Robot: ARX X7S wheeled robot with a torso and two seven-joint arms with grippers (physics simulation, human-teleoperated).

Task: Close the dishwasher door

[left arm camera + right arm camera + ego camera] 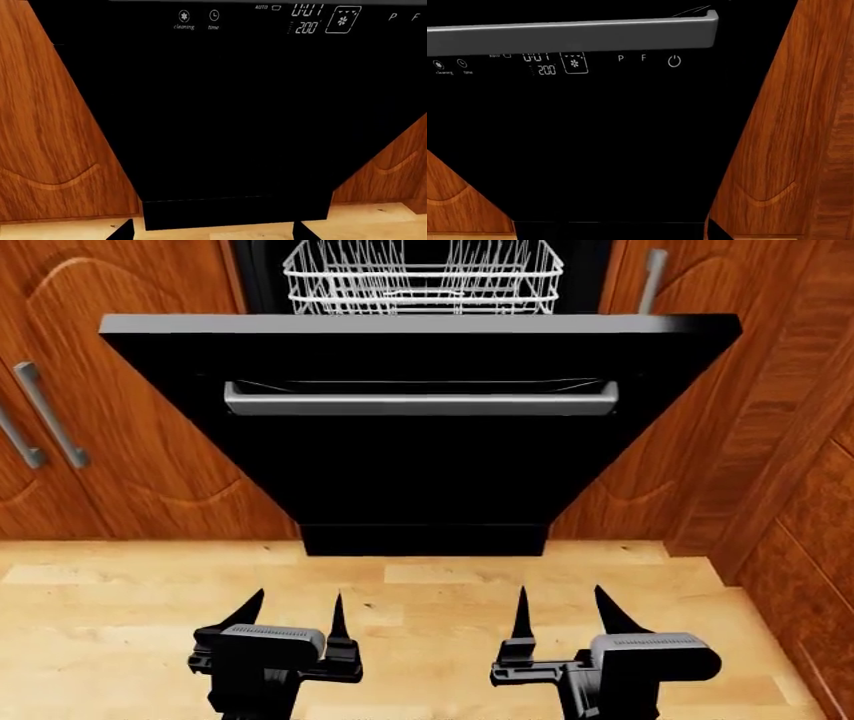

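Observation:
The dishwasher door (427,470) is a glossy black panel with a silver bar handle (420,400). It stands partly open, its top edge leaning out towards me. In the left wrist view the door (220,110) fills the middle, with white icons and digits near one edge. The right wrist view shows the door (594,140) and one end of the handle (574,35). My left gripper (295,612) and right gripper (561,610) are both open and empty, low over the floor in front of the door's base, apart from it. Only one right fingertip (715,231) stands out against the wood.
A white wire rack (420,280) shows inside the dishwasher behind the door's top edge. Brown wooden cabinet doors (107,440) with grey handles (51,415) flank it. A wooden cabinet side (801,490) runs along the right. Pale wood floor (427,580) lies under both grippers.

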